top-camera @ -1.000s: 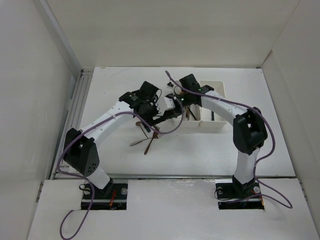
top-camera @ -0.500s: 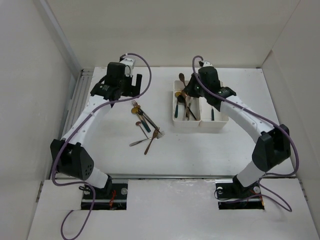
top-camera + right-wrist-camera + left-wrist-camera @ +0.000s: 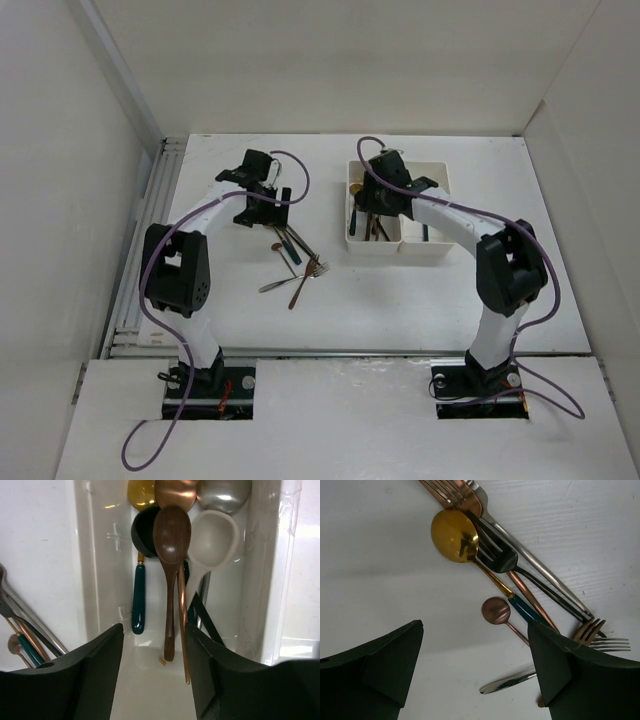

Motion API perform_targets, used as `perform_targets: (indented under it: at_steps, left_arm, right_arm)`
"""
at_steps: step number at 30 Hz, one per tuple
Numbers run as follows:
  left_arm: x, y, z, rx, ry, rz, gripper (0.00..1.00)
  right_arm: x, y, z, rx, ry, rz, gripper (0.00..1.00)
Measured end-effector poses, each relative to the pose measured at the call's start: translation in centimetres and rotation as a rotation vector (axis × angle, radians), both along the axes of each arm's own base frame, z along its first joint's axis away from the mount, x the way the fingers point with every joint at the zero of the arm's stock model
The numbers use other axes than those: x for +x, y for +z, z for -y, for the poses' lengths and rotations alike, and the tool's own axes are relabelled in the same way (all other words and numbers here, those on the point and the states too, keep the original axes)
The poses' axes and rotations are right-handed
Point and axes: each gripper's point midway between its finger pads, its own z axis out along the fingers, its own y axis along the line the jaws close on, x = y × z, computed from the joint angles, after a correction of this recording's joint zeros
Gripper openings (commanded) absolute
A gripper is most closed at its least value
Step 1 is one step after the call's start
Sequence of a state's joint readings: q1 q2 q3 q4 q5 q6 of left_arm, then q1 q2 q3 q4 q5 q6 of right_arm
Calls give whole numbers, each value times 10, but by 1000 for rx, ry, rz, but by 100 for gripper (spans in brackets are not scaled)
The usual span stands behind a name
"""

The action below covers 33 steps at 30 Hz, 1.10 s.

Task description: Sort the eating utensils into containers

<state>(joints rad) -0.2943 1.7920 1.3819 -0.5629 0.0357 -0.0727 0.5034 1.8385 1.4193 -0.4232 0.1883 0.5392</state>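
Several eating utensils lie loose on the table point(image 3: 298, 262): a gold spoon point(image 3: 454, 534), a black fork point(image 3: 494, 556), a small copper spoon point(image 3: 496, 611), a silver handle point(image 3: 510, 682) and copper and silver forks point(image 3: 592, 630). My left gripper point(image 3: 268, 210) hangs open just above them point(image 3: 475, 670), holding nothing. The two joined white containers point(image 3: 352, 240) stand to the right. My right gripper point(image 3: 372, 208) is open over the left container point(image 3: 97, 580), empty point(image 3: 154, 675). In it lie a brown wooden spoon point(image 3: 171, 535), black point(image 3: 142, 530), white point(image 3: 212, 537), gold, silver and copper spoons.
The right container point(image 3: 436, 246) holds one dark utensil point(image 3: 424, 230). White walls enclose the table on three sides, and a metal rail point(image 3: 150, 230) runs along its left edge. Purple cables loop from both wrists.
My left gripper has come lower over the loose pile. My right gripper has come lower over the left container with its jaws now apart.
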Motion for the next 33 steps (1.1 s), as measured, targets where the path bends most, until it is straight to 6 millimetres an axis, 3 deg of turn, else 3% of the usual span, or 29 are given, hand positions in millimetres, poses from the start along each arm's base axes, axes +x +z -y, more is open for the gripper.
perform_targets:
  at_steps: [2, 6, 10, 13, 19, 23, 27, 28, 31, 33]
  left_arm:
    - [-4, -5, 1, -7, 0, -28, 82]
    - [-5, -12, 5, -37, 0, -54, 72]
    - [-5, -33, 10, -46, 1, -114, 63]
    - [-6, -51, 11, -41, 1, -162, 62]
    - [-10, -56, 12, -44, -2, -184, 60]
    - [-8, -58, 9, -26, 5, -182, 52]
    - [-5, -61, 6, -9, 12, -179, 34]
    - [-5, -62, 5, -5, 14, -181, 24]
    - [-3, -62, 0, 3, 26, -181, 7]
    - [-2, -63, -5, 9, 37, -180, 0]
  right_arm:
    - [0, 5, -2, -6, 3, 15, 60]
    - [-4, 21, -4, -13, 11, 47, 60]
    - [-7, 44, -5, -2, 17, 92, 60]
    - [-7, 55, -4, 6, 15, 117, 60]
    - [-9, 61, 1, 1, 3, 131, 60]
    - [-9, 60, 2, -3, 0, 128, 60]
    - [-11, 58, 4, -11, -4, 125, 60]
    - [-12, 57, 5, -15, -6, 122, 60]
    - [-13, 57, 7, -21, -11, 120, 60]
    - [-13, 57, 7, -23, -12, 121, 60]
